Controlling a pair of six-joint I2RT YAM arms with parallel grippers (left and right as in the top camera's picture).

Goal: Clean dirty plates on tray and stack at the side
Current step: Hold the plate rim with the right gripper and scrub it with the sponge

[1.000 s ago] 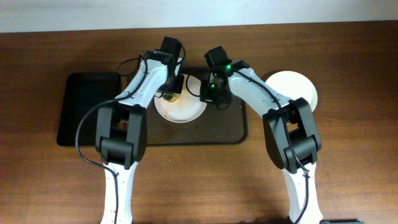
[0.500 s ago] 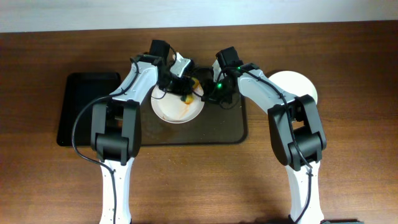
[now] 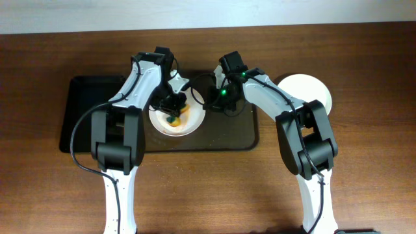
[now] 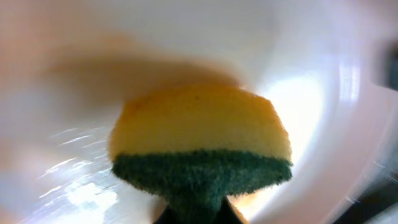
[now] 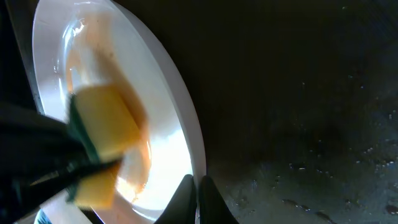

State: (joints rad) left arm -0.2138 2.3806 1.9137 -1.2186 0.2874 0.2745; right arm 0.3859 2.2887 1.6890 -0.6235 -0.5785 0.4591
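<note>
Two plates: a sauce-smeared plate sits on the brown tray. The left gripper presses its clamped yellow-green sponge into it. The right gripper pinches its rim. A clean plate lies on the table beside the tray.

Robot lab setup, wooden table, white left arm and right arm, pale wall

Yellow-green sponge, orange-smeared white plate, brown tray

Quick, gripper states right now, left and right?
Left gripper: shut on the sponge, which rests on the dirty plate.
Right gripper: shut on that plate's rim.
</note>
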